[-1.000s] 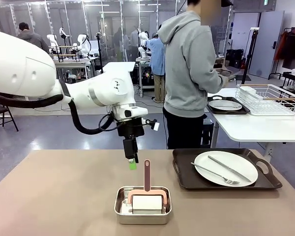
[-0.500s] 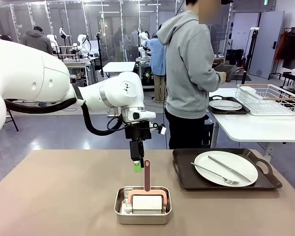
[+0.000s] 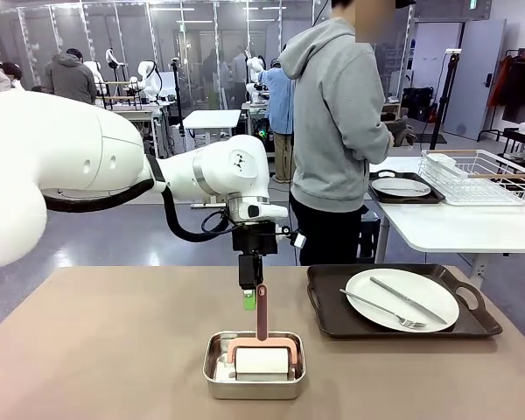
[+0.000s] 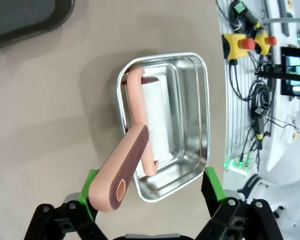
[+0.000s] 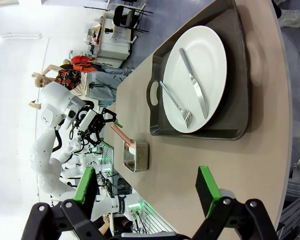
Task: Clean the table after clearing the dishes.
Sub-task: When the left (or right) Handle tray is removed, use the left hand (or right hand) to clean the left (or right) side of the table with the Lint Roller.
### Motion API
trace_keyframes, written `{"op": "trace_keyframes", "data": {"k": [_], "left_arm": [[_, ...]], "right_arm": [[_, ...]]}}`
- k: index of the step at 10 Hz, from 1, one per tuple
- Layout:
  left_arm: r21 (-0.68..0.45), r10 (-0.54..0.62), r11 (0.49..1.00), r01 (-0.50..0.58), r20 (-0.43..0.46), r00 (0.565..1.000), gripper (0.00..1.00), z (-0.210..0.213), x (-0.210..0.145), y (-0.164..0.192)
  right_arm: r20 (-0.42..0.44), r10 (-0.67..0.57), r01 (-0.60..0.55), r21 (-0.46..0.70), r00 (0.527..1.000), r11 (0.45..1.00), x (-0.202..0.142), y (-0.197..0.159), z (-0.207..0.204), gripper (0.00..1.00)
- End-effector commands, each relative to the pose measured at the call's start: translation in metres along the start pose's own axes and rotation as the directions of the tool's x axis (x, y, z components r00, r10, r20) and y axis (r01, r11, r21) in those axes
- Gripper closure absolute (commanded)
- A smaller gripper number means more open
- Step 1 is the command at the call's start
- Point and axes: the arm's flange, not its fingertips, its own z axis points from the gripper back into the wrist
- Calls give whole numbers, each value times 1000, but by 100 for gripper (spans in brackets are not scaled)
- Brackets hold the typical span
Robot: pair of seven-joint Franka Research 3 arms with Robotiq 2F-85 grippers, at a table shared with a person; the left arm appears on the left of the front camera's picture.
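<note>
On the beige table (image 3: 96, 350) a dark tray (image 3: 332, 319) at the right holds the dishes: a white plate (image 3: 437, 306) with a fork (image 3: 381, 309) and knife (image 3: 409, 299). Near the front edge a steel pan (image 3: 212, 376) holds a white roller with a pink handle (image 3: 262, 311) that rises at a slant. My left gripper (image 3: 249, 301) hangs open just left of that handle's top. In the left wrist view the handle end (image 4: 118, 186) lies between the open fingers, close to one green pad (image 4: 90, 186), with my left gripper (image 4: 150, 189) over the pan (image 4: 202, 125). My right gripper (image 5: 146, 192) is open and empty, off the table's end, looking at the plate (image 5: 210, 55).
A person in a grey hoodie (image 3: 337, 122) stands at the far side, turned toward a white side table (image 3: 455, 227) that carries another tray with a plate (image 3: 401, 186) and a wire rack (image 3: 477, 175). Bare tabletop lies left of the pan.
My left arm has swung right and down, bringing its open gripper from a little farther left up to the roller's handle. The person's hands have lowered.
</note>
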Motion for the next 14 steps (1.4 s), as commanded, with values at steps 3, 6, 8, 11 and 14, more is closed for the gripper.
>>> {"op": "trace_keyframes", "data": {"k": [3,6,8,11,14], "left_arm": [[-30,30,999,-31,-37,999,0,5,15,5],[-33,39,999,-40,-49,998,16,6,18,4],[-37,42,998,-44,-42,998,35,5,17,4],[-29,47,998,-48,-31,998,60,7,18,5],[-21,51,998,-52,-21,998,92,9,16,4]], "right_arm": [[0,1,-1,0,1000,1000,0,3,0,0],[0,1,-1,0,1000,1000,0,3,0,0],[0,1,-1,0,1000,1000,0,3,0,0],[0,1,-1,0,1000,1000,0,3,0,0],[0,1,-1,0,1000,1000,0,3,0,0]]}}
